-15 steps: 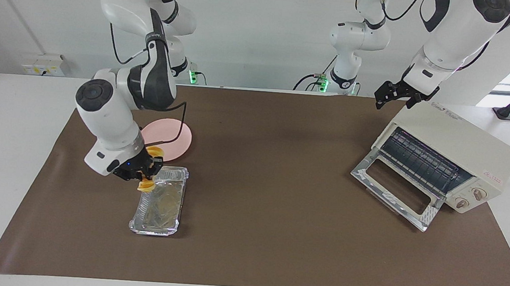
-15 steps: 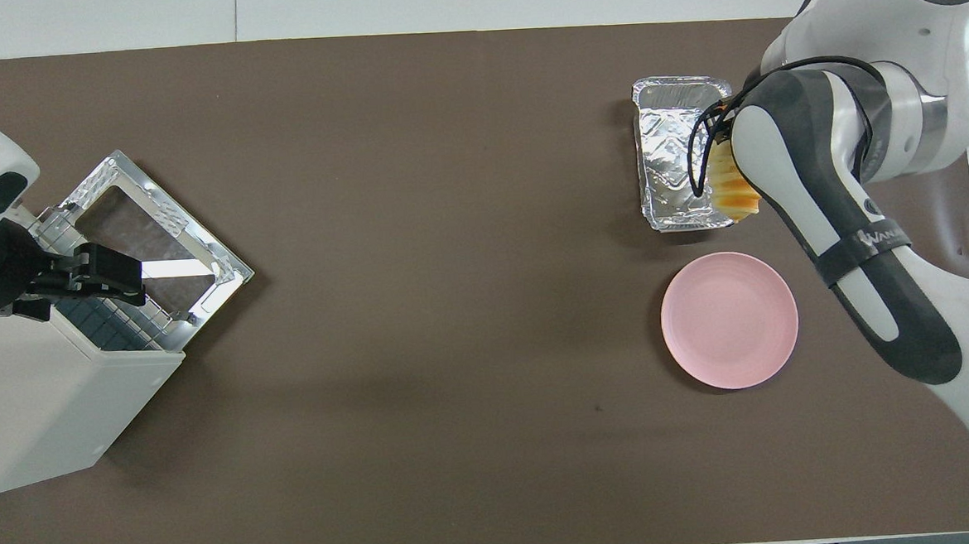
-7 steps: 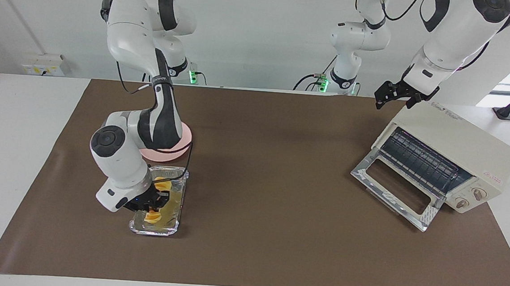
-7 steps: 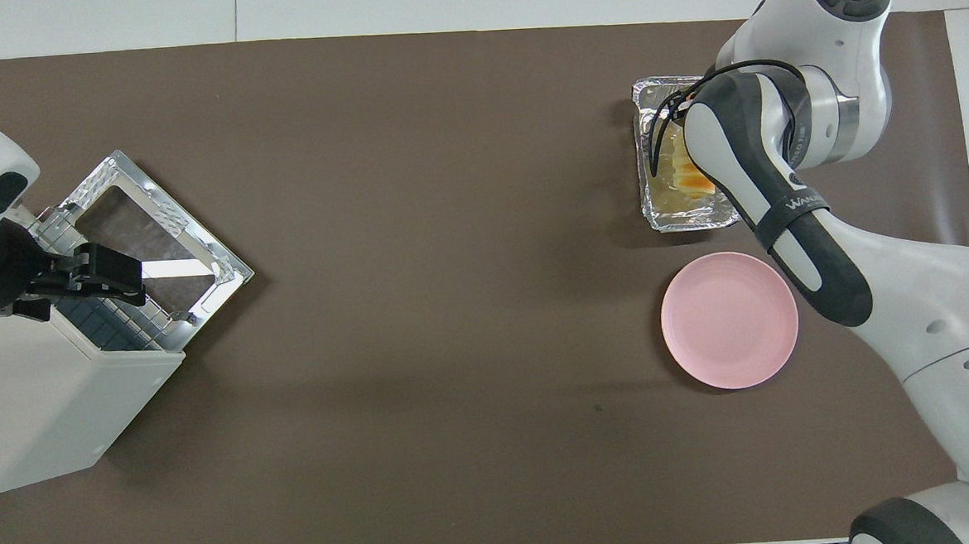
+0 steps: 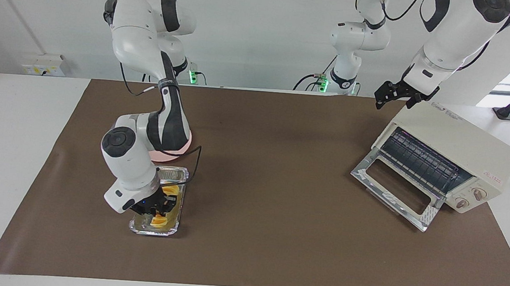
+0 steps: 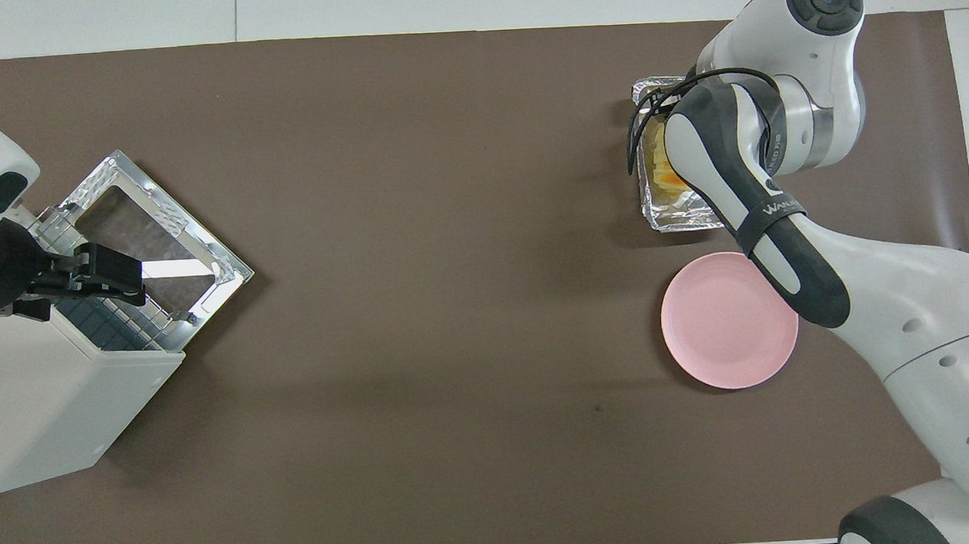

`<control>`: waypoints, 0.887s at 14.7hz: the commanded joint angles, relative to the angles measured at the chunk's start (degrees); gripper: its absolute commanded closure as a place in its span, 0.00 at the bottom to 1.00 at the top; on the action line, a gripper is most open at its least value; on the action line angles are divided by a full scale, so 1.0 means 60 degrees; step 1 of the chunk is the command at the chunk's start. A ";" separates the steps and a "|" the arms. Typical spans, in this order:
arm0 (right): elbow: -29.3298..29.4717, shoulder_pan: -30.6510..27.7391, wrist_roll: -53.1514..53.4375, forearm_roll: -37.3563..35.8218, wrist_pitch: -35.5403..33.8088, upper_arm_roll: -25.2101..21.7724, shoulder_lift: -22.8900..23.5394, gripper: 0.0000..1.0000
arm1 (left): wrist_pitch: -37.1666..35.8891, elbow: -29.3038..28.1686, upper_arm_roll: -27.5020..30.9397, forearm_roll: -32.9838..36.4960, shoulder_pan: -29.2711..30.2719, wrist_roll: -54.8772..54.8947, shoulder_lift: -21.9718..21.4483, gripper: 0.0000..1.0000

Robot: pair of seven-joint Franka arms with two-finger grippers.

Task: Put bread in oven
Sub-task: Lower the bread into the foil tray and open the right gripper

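right gripper (image 5: 159,208) pinches the bread (image 5: 160,219) down in the foil tray (image 5: 180,173); next, release. left gripper (image 5: 390,96) waits over the oven (image 5: 461,144), fingers spread.

Right gripper (image 5: 157,204) dropped into the foil tray (image 5: 180,173); bread (image 5: 160,220) went with it, now low inside the tray, under the fingers.
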 commanded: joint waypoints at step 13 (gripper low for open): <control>-0.0430 -0.0925 -0.1617 0.0022 -0.0154 0.0047 -0.0301 0.04 | -0.0096 -0.0093 -0.0085 0.0139 0.0091 0.0018 -0.0161 0.00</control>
